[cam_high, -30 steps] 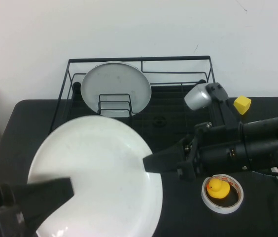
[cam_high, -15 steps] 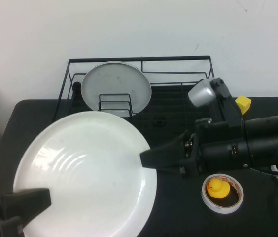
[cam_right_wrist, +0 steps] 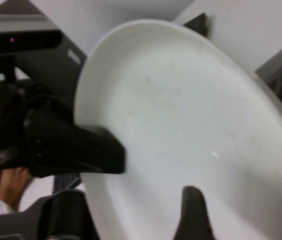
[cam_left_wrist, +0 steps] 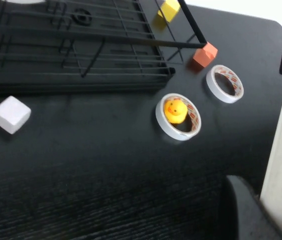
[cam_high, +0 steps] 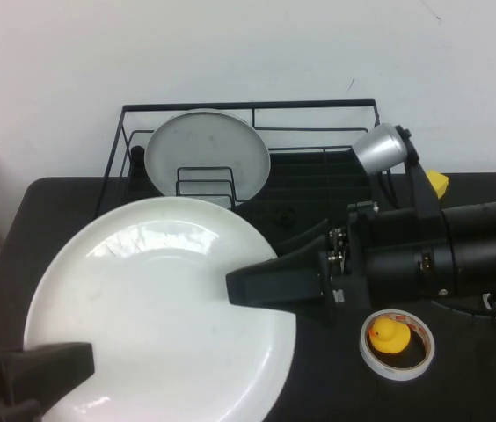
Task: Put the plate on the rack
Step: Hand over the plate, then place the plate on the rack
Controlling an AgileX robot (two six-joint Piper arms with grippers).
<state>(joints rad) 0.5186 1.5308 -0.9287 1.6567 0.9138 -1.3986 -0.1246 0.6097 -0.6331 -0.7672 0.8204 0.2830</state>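
Plate (cam_high: 160,308) was pinched at its near rim by the left hand (cam_high: 41,374), tilted above the desk (cam_high: 336,387). Right hand (cam_high: 270,281), jaws spread, had one finger over the opposite rim. Rack (cam_high: 318,176) stood beyond both hands, well apart from the left.

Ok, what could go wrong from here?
The plate seems to hang from the left claw alone, pinched at its near-left rim; it may sag or slip. The open right claw straddles the right rim and could clip it backing out. The grey plate already fills the left slots of the rack.
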